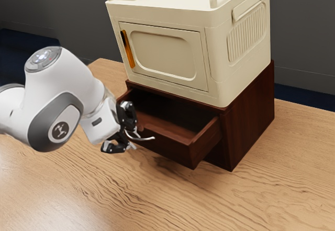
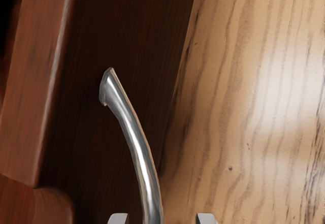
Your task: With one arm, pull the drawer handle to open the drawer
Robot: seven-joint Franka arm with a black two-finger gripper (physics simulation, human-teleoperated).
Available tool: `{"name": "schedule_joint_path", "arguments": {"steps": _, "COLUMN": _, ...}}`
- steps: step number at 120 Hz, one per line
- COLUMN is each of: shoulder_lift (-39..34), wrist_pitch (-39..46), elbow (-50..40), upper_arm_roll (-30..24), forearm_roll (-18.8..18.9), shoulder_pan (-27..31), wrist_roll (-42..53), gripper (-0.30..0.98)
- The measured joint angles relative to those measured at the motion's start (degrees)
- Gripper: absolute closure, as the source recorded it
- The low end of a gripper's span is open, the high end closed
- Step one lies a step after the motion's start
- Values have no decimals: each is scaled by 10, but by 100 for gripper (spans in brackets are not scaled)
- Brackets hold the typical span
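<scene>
one handle [image 2: 140, 150] of the open drawer [image 1: 175, 148], within the wide-set gripper [image 1: 131, 138], seemingly clear of both fingers

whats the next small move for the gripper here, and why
I'd probably back the gripper straight off the handle: the drawer already stands well out of its cabinet, and the fingers are apart, with a gap on each side of the handle.
</scene>
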Motion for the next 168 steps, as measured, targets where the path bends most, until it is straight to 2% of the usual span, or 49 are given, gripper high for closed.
{"name": "schedule_joint_path", "arguments": {"steps": 77, "shoulder_lift": -89, "wrist_pitch": 3, "elbow": -82, "upper_arm_roll": 7, "forearm_roll": -5, "shoulder_pan": 0, "wrist_roll": -10, "gripper": 58}}
{"name": "schedule_joint_path", "arguments": {"steps": 92, "shoulder_lift": -107, "wrist_pitch": 3, "elbow": -98, "upper_arm_roll": 12, "forearm_roll": -4, "shoulder_pan": 0, "wrist_roll": -12, "gripper": 60}}
{"name": "schedule_joint_path", "arguments": {"steps": 101, "shoulder_lift": -115, "wrist_pitch": 5, "elbow": -105, "upper_arm_roll": 18, "forearm_roll": -3, "shoulder_pan": -2, "wrist_roll": -13, "gripper": 67}}
{"name": "schedule_joint_path", "arguments": {"steps": 134, "shoulder_lift": -124, "wrist_pitch": 11, "elbow": -113, "upper_arm_roll": 21, "forearm_roll": -1, "shoulder_pan": -5, "wrist_roll": -16, "gripper": 66}}
{"name": "schedule_joint_path", "arguments": {"steps": 153, "shoulder_lift": -125, "wrist_pitch": 10, "elbow": -114, "upper_arm_roll": 22, "forearm_roll": -1, "shoulder_pan": -7, "wrist_roll": -16, "gripper": 59}}
{"name": "schedule_joint_path", "arguments": {"steps": 168, "shoulder_lift": -129, "wrist_pitch": 9, "elbow": -114, "upper_arm_roll": 22, "forearm_roll": 0, "shoulder_pan": -7, "wrist_roll": -15, "gripper": 62}}
